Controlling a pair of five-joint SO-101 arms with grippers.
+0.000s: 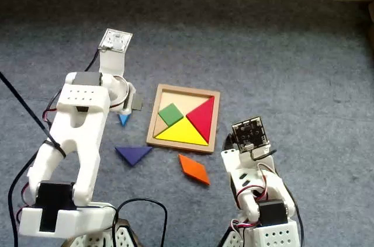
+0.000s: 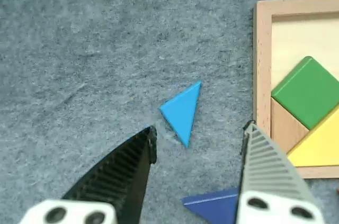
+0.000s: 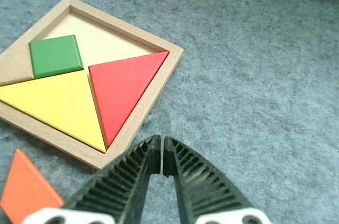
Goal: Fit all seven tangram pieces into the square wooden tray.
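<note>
The light-blue triangle (image 2: 181, 114) is judged light, stiff and thin, and is best pinched across two edges near its middle. It is seen lying flat on the grey table (image 2: 79, 49), just beside the wooden tray (image 2: 261, 65), under the left jaws, which are spread wide. The right jaws are closed on nothing.

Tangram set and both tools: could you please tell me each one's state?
Wooden tray: partly filled.
Green square: seated in tray.
Red triangle: seated in tray.
Yellow triangle: seated in tray.
Light blue triangle: loose on carpet.
Dark blue triangle: loose on carpet.
Orange parallelogram: loose on carpet.
Left tool: open, empty.
Right tool: shut, empty.
</note>
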